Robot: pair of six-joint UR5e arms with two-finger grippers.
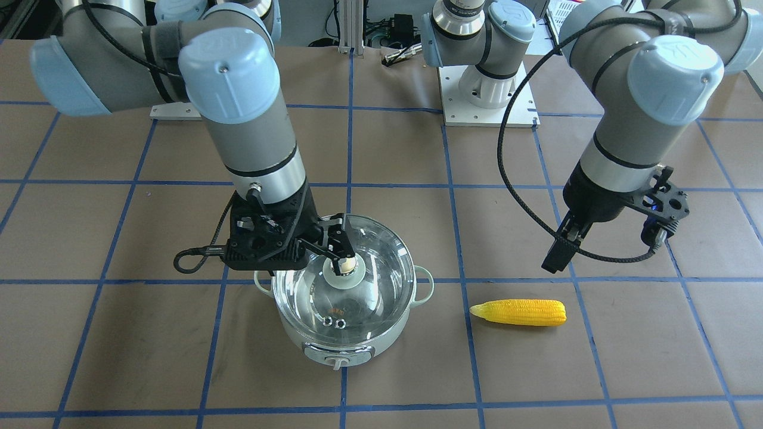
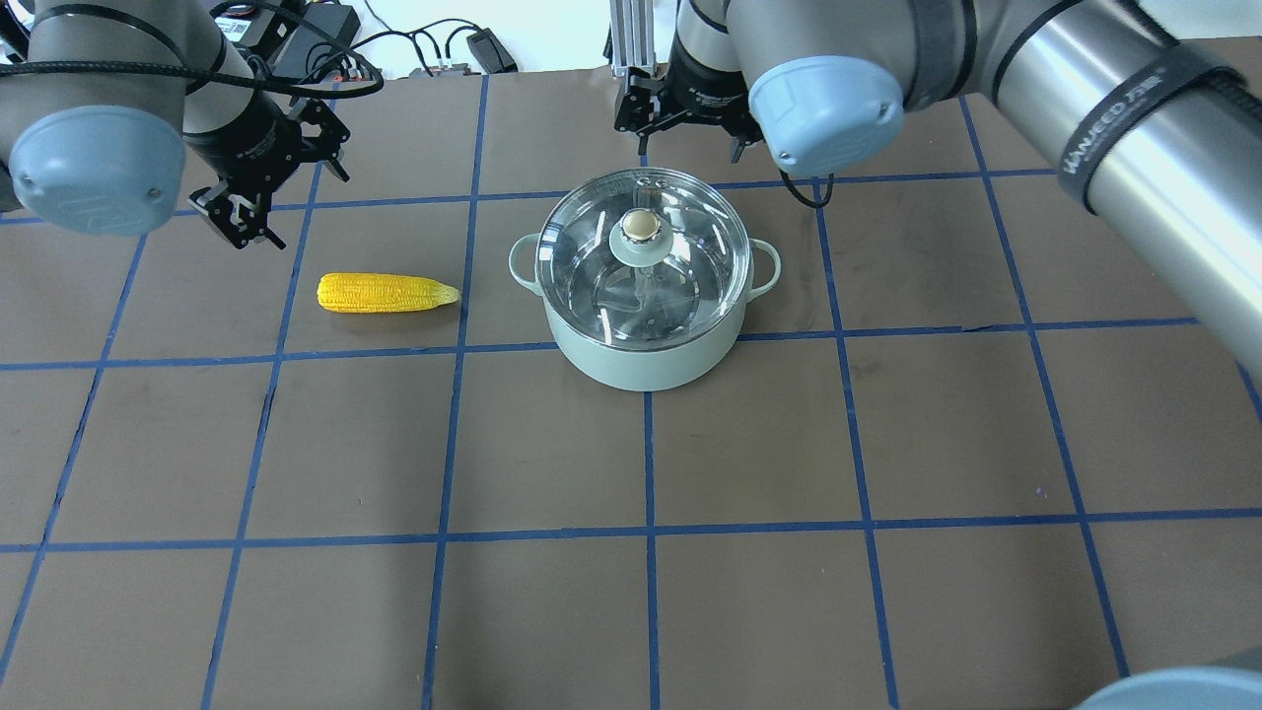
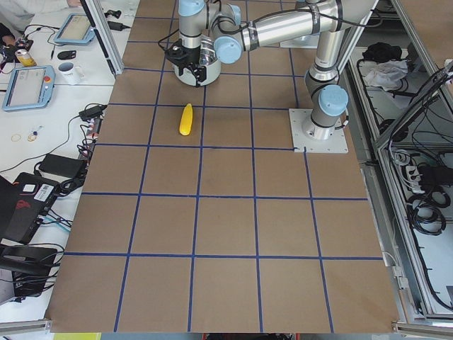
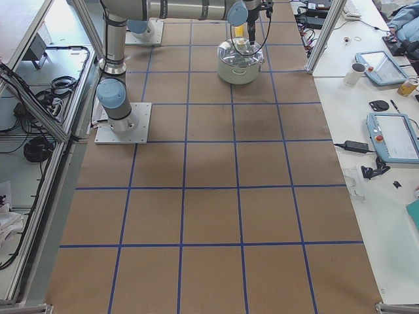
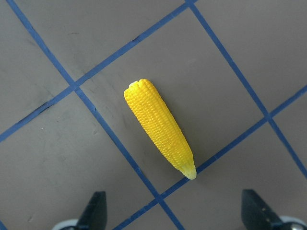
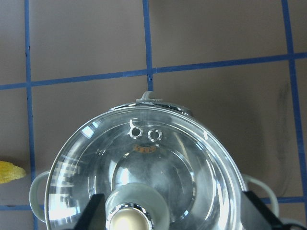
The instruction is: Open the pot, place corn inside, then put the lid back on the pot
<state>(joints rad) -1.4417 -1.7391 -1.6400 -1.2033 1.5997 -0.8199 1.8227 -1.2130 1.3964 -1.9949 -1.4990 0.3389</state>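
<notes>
**While lid sits on pot, corn lies loose on table**

Since all views agree, surface first: brown table (image 2: 789,444) with a blue tape grid. Metal framing runs along its ends. Side benches carry tablets (image 3: 27,87), a mug (image 3: 69,71) and cables. Both arm bases are bolted at the robot's edge.

Pot (image 2: 641,360) is pale mint green and round, with a loop handle on each side. It stands upright near table centre, control dial (image 1: 337,360) facing the operators' side. Lid (image 2: 592,237) is clear domed glass, seated level on the rim, and the shiny steel inside shows through it. Cream knob (image 2: 640,226) sits on a pale green base, and two ringed vents (image 1: 334,322) lie near the dial side.

Corn (image 2: 385,293) is bright yellow and lies flat on the table to the pot's left. Its tapered tip points at the pot, not touching it.

Right gripper (image 6: 175,213) hangs over the lid, fingers spread wide either side of the knob, gripping nothing. Left gripper (image 5: 175,213) hangs above the corn, fingers spread apart, holding nothing.
</notes>
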